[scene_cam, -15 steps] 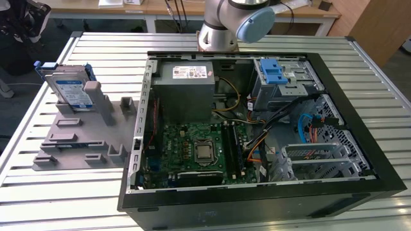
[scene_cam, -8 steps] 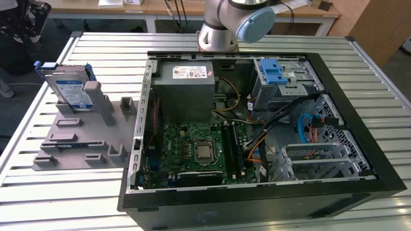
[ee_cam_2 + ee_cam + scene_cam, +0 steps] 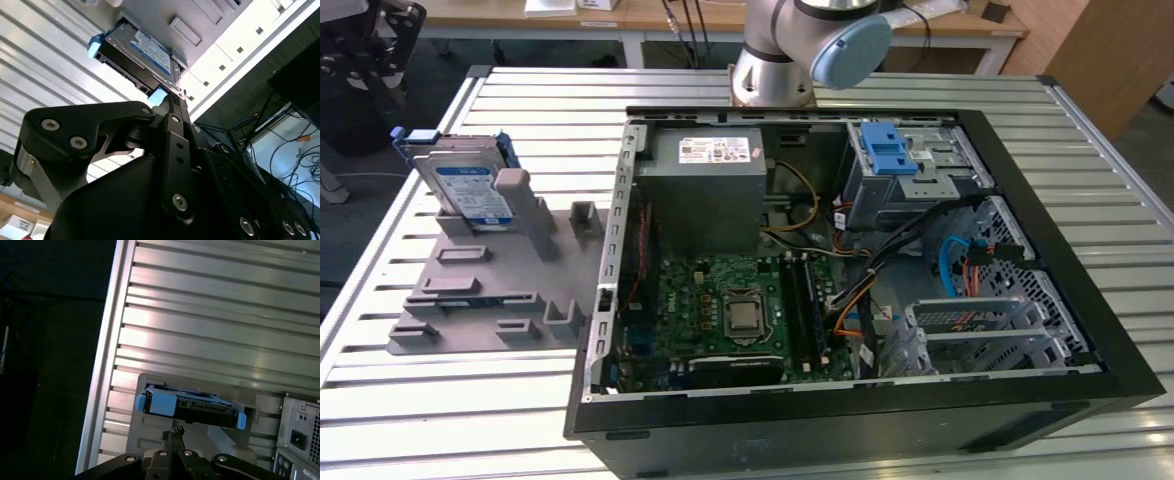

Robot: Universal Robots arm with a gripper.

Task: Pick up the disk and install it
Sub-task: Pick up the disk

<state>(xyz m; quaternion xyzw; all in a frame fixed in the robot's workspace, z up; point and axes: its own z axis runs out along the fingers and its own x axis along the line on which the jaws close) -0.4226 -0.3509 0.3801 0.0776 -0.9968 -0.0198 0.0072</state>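
Note:
The disk (image 3: pixel 467 185) is a silver drive with a white-and-blue label and a blue bracket. It stands on edge in a grey fixture (image 3: pixel 494 290) at the exterior view's left, beside the open computer case (image 3: pixel 854 260). Both wrist views look down on the disk (image 3: pixel 142 50) (image 3: pixel 190 405) from above. My gripper (image 3: pixel 173 431) (image 3: pixel 172 100) hovers over the disk's upper edge, apart from it. Its fingertips are shut together with nothing between them.
Inside the case are a grey power-supply box (image 3: pixel 707 180), a green motherboard (image 3: pixel 734 310), loose cables and a metal drive cage with a blue latch (image 3: pixel 894 155). The ribbed metal table (image 3: pixel 1094 150) surrounds the case, and its edge (image 3: pixel 102 365) borders dark floor.

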